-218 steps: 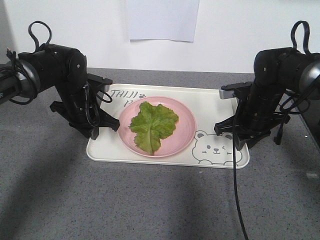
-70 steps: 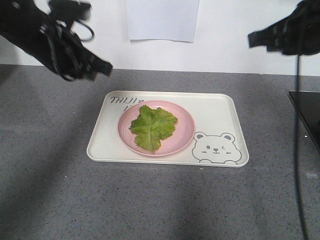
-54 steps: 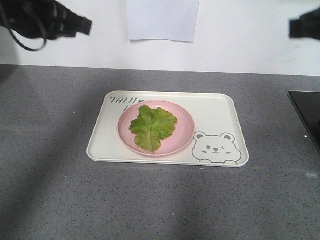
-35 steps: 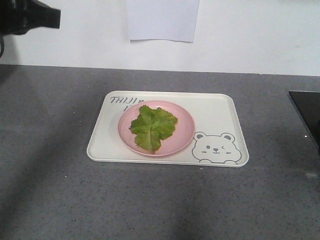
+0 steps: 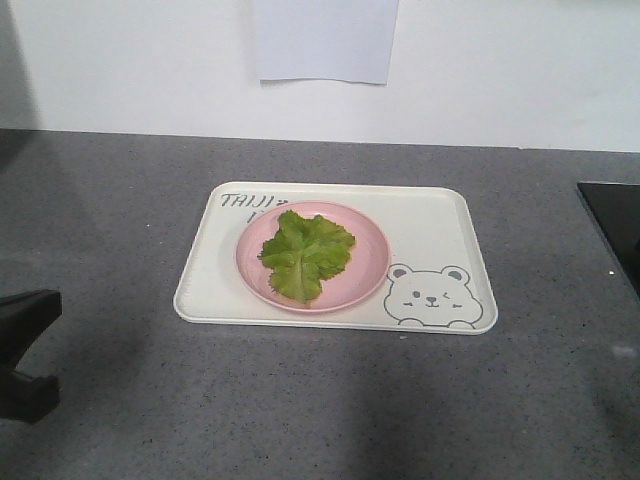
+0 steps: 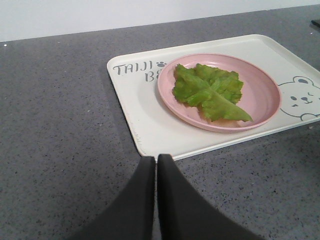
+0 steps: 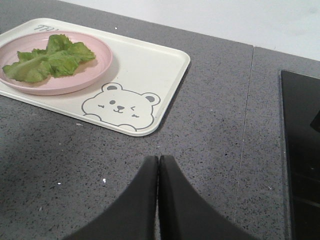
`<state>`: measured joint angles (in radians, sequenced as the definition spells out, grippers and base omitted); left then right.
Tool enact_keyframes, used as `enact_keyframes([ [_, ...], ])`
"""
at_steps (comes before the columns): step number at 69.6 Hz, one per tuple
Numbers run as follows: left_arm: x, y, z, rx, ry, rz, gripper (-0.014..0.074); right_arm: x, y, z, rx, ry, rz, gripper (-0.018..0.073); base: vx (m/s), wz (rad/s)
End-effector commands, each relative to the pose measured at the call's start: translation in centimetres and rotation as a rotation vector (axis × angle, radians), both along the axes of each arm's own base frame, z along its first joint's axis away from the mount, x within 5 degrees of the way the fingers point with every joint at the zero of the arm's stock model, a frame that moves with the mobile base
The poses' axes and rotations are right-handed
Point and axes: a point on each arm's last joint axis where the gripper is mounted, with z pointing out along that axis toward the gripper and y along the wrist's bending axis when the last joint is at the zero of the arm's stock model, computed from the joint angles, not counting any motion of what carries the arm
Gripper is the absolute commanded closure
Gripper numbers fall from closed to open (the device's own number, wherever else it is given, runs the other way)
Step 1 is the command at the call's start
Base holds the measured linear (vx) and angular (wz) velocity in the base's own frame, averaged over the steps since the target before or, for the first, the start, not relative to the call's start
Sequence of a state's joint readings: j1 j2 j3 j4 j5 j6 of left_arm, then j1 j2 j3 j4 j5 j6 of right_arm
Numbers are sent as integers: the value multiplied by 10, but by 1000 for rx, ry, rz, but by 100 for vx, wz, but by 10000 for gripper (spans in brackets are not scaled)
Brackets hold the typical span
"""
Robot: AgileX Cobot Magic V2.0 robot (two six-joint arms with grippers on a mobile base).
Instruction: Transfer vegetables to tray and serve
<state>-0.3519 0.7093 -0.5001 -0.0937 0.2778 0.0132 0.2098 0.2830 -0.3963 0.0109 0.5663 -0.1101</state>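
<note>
Lettuce leaf (image 5: 305,255) lies on pink plate (image 5: 368,270) mid-frame, atop the tray (image 5: 440,225); left gripper (image 6: 156,165) and right gripper (image 7: 158,165), fingers pressed together, empty, should stay clear of the rim.

Green ruffled lettuce leaf (image 5: 305,252) lies flat on a pink plate (image 5: 366,270) — left-centre of the cream bear-printed tray (image 5: 440,220).

Speckled matt grey countertop (image 5: 300,400); smooth cream tray (image 5: 440,225); glossy pink plate (image 5: 365,270).
</note>
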Motion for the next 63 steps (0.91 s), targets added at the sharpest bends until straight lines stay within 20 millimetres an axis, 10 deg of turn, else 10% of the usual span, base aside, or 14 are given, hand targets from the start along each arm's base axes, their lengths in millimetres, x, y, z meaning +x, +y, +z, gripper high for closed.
enact_keyframes([
  [1, -4, 2, 13, -75, -131, 14, 603, 2, 0, 13, 12, -76, -3, 565, 0, 0],
  [63, -14, 9, -10, 101, -139, -11, 603, 1, 0, 13, 12, -75, -3, 565, 0, 0],
])
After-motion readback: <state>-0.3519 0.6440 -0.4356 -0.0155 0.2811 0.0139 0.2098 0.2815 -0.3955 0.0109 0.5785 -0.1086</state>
